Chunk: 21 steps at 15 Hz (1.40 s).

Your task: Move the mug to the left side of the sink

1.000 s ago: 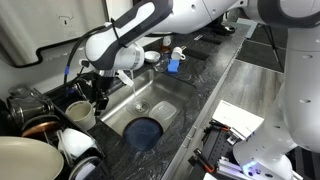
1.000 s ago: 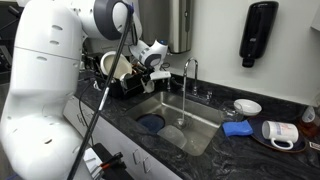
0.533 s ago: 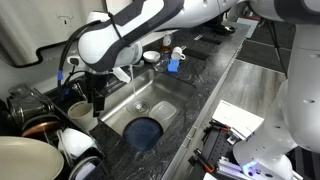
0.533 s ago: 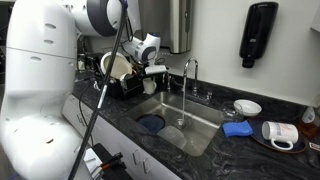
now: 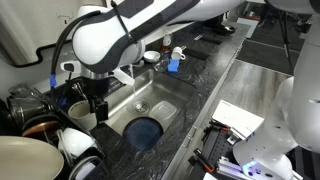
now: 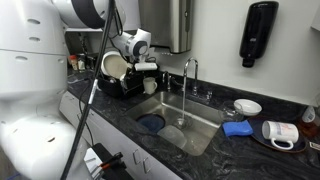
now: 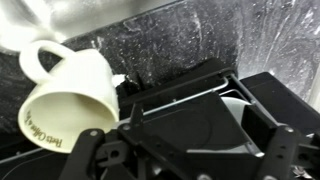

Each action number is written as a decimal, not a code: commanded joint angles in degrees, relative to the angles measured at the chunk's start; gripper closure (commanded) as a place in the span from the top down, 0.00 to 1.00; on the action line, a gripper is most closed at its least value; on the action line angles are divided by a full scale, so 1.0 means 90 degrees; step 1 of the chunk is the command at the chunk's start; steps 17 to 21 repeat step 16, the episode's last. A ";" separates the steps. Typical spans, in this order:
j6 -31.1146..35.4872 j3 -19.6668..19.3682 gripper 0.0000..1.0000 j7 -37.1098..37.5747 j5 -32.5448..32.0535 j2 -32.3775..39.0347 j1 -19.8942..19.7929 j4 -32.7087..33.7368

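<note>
The cream mug stands at the left end of the sink, among dark dishes by the rack. In the wrist view it is tilted, mouth toward the camera, handle at upper left. My gripper hangs right beside the mug, on its rack side. In the wrist view the gripper is open, with only dark rack parts between its fingers; the mug lies outside the left finger. The gripper also shows above the dish rack, left of the steel sink.
White bowls and a large plate crowd the counter near the mug. A blue dish lies in the basin. The chrome faucet stands behind the sink. A blue sponge and a white mug sit at the right.
My arm has swung left and up from over the sink's edge toward the dish rack, ending beside the mug. The mug has not moved.
</note>
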 commanded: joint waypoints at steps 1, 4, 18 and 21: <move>-0.0322 -0.0054 1.00 0.1002 -0.0199 -0.0655 0.0206 -0.0783; -0.0557 -0.0072 1.00 0.2215 -0.0439 -0.1078 0.0383 -0.1309; -0.0667 -0.0118 1.00 0.5948 -0.0585 -0.3458 0.0599 -0.3840; -0.0667 -0.0118 1.00 0.5948 -0.0585 -0.3458 0.0599 -0.3840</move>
